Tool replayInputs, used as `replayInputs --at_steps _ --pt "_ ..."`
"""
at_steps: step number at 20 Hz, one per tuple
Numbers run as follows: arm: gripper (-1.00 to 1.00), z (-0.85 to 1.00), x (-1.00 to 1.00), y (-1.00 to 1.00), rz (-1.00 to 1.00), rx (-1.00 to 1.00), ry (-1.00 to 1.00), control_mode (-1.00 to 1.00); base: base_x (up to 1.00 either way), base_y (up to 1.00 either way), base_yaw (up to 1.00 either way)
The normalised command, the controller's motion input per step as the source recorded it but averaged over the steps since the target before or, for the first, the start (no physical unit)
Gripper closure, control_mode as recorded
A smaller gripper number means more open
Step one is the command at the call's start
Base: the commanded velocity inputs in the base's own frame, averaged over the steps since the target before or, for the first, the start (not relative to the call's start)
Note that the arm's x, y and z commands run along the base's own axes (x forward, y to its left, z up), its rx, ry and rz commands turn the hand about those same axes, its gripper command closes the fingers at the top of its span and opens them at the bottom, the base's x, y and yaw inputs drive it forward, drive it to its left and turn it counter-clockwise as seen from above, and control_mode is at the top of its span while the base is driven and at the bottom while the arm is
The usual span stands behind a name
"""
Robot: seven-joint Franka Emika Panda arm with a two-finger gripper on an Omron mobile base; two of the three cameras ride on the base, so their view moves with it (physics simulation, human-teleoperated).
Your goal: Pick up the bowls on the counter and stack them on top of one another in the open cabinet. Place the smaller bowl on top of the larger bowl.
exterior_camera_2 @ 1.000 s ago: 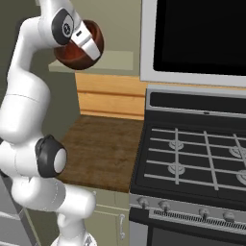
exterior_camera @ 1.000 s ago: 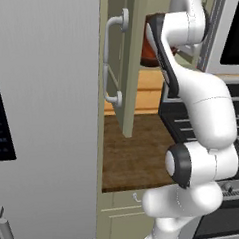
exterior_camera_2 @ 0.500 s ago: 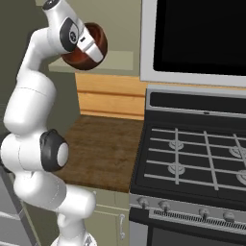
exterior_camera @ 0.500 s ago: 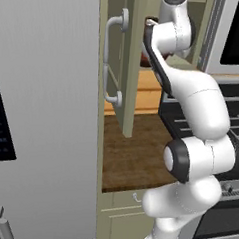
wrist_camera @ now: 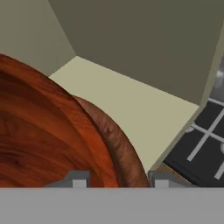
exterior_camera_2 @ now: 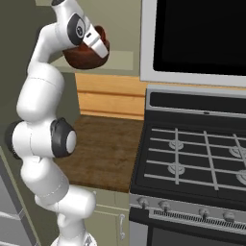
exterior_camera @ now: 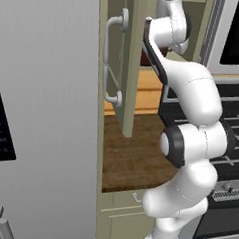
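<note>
In the left base view, the arm is reaching up at twelve o'clock into the open cabinet (exterior_camera: 126,62), past its door handle at ten o'clock; a sliver of the larger bowl (exterior_camera: 147,57) is peeking out behind the wrist.

In the right base view, the gripper (exterior_camera_2: 98,45) is carrying that bowl at eleven o'clock, above the counter (exterior_camera_2: 103,149) and level with the cabinet shelf, probably so it can be set in first as the base of the stack.

In the hand view, the two fingertips are straddling the bowl's thick rim at six o'clock, closed onto it, with the pale shelf (wrist_camera: 144,105) lying beyond toward one o'clock.
</note>
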Motion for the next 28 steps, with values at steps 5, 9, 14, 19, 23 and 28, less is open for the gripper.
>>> replayInputs --at_steps 5,9,14,19,23,28 --pt "1.00 -0.21 0.26 0.00 0.00 0.00 -0.08 -1.00 0.00 0.00 0.00" --pt "1.00 -0.15 0.48 0.00 -0.01 0.00 -0.12 -1.00 0.00 0.00 0.00" --pt "1.00 -0.03 0.35 0.01 -0.01 0.00 -0.04 -1.00 0.00 0.00 0.00" --pt "1.00 0.00 0.00 0.01 0.00 -0.02 0.00 -1.00 0.00 0.00 0.00" --pt "-1.00 0.00 0.00 0.00 0.00 0.00 0.00 -1.00 0.00 0.00 0.00" --pt "-1.00 0.03 0.00 0.00 0.00 -0.02 0.00 -1.00 0.00 0.00 0.00"
